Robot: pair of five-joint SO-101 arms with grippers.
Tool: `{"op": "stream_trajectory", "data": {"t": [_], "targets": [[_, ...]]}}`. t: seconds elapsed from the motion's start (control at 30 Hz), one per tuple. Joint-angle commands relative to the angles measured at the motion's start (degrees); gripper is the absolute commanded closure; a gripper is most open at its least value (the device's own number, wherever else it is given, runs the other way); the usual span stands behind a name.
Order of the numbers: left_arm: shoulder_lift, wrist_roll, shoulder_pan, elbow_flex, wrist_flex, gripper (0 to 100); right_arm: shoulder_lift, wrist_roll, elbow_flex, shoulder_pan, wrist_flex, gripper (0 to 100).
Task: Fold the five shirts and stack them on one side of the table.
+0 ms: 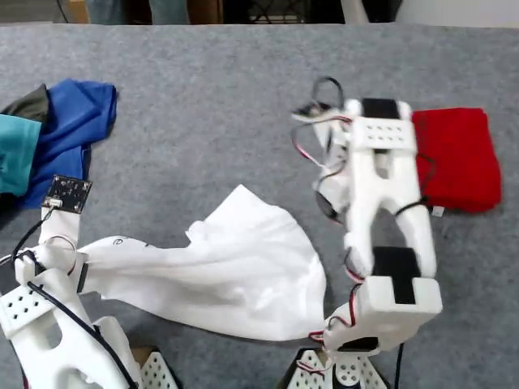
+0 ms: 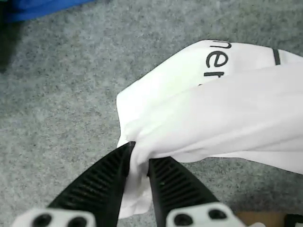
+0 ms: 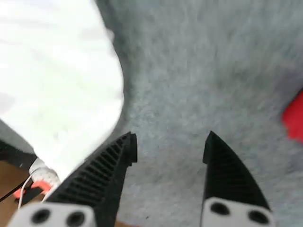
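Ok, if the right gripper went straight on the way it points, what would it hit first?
Most likely the bare grey table cover, framed by the open right gripper. The white shirt sits off to one side, the red shirt to the other.

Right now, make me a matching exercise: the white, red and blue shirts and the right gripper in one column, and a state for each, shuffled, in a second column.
Column one:
1. white shirt
2. red shirt
3. blue shirt
4. right gripper

Column two:
A. neatly folded
B. open, holding nothing
C. pinched by the left gripper
D. crumpled in a heap

Pairs: 1-C, 2-A, 3-D, 4-B
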Motion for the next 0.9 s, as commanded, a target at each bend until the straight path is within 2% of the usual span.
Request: {"op": "stream_trajectory", "data": {"t": [0.0,0.1,0.2,0.3,0.43,0.77,0.87], "targets": [[-0.7,0.09,0.22,-0.22,-0.44,97,-2.68,0.0,-6.99,-9.32,-2.11,75.8],[-0.7,0.44,0.13,-0.22,-0.35,97,-2.07,-3.16,-8.22,-17.05,-7.3,75.8],[-0.7,0.53,0.13,-0.22,-0.26,97,1.89,-8.26,-8.57,-21.63,-13.19,75.8],[-0.79,0.53,0.04,-0.22,-0.26,97,8.66,-10.64,-10.15,-23.74,-17.58,75.8],[-0.79,0.53,0.04,-0.22,-0.26,97,20.0,-11.87,-18.68,-24.0,-17.76,75.8],[-0.79,0.53,0.04,-0.22,-0.35,97,42.51,-8.62,-47.78,-25.32,0.0,75.9],[-0.79,0.53,0.13,-0.22,-0.35,97,44.26,-8.79,-51.82,-25.14,0.79,75.9]]}}
